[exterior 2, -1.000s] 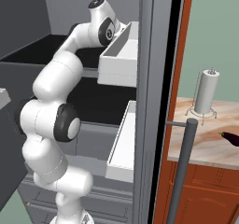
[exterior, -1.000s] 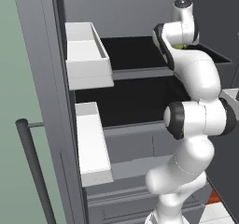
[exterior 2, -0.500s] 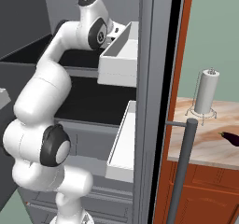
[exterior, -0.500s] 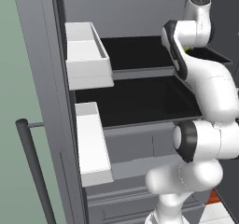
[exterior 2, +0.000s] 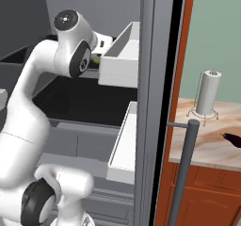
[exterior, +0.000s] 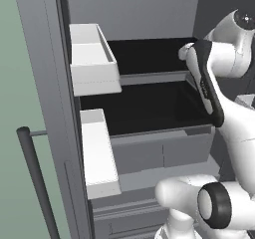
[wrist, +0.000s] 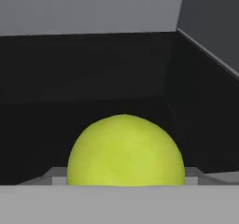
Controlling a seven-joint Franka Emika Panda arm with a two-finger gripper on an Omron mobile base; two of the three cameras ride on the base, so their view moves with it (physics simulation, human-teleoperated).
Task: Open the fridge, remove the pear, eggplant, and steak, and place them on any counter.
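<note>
Fridge doors open, both dark shelves exposed, pale door bins on either side. Arm reaches into the upper shelf at its right side. The end effector is mostly hidden behind the wrist and the upper door bin; jaws not visible, so cannot tell from the base views how wide they stand. Hand view: pear sits dead centre and very close, yellow-green, round, between the fingers, with the dark shelf floor and the back corner of the fridge behind it. A sliver of the same yellow-green shows at the wrist in the right base view. Can't tell if the pear is gripped or just between the fingers. Eggplant lies on the bench to the right of the fridge, near a paper towel holder. Door handle bar stands in the foreground.
</note>
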